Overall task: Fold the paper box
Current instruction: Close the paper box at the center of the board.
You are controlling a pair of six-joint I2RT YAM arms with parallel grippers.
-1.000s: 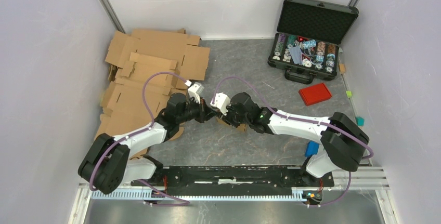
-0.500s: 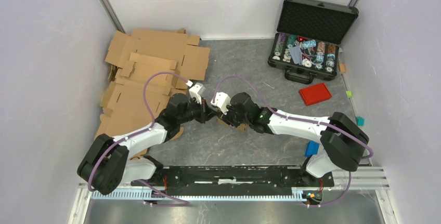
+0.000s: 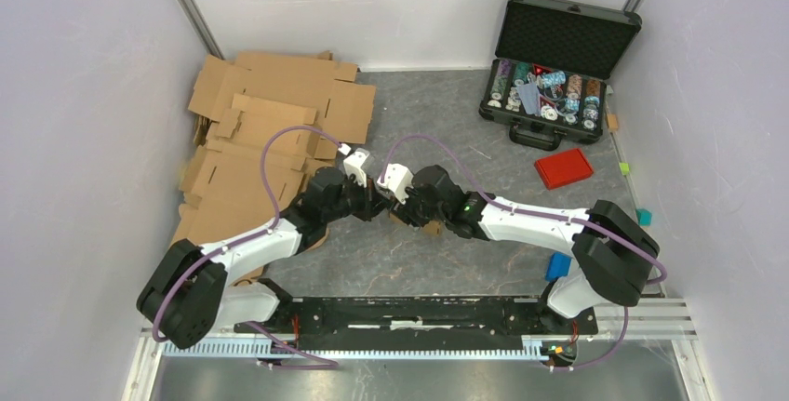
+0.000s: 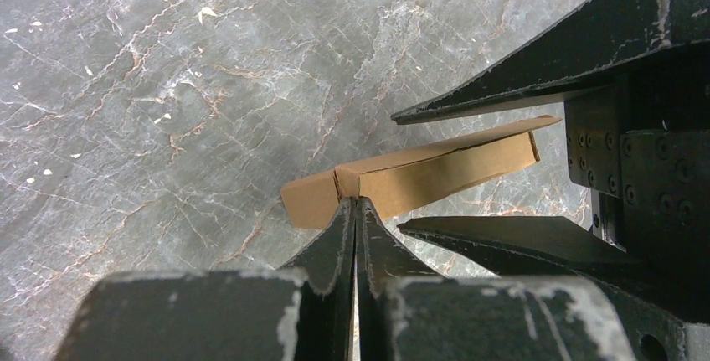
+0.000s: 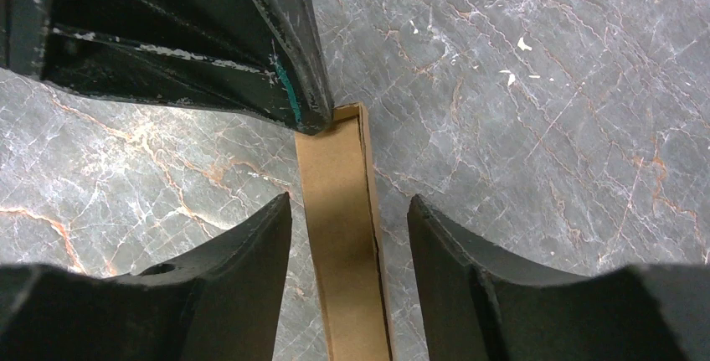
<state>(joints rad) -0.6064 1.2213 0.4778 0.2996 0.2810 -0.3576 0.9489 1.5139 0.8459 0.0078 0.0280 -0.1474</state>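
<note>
The paper box [image 4: 435,168] is a small folded-up brown cardboard box held just above the grey table. In the top view only bits of the paper box [image 3: 430,227] show under the two wrists. My left gripper [image 4: 356,203] is shut, its tips pinching the box's end wall at a crease. My right gripper [image 5: 347,214] is open, and its fingers [image 5: 251,252] straddle the narrow box strip [image 5: 343,235] without touching it. Both grippers meet at mid-table: left gripper [image 3: 374,198], right gripper [image 3: 395,207].
A pile of larger cardboard sheets [image 3: 270,122] covers the back left. An open black case [image 3: 554,75] with chips stands at the back right, a red lid [image 3: 564,167] in front of it. A blue block [image 3: 558,266] lies by the right arm's base.
The right gripper's jaws have spread apart off the box. The left gripper has closed fully on the box's end and shifted slightly right.
</note>
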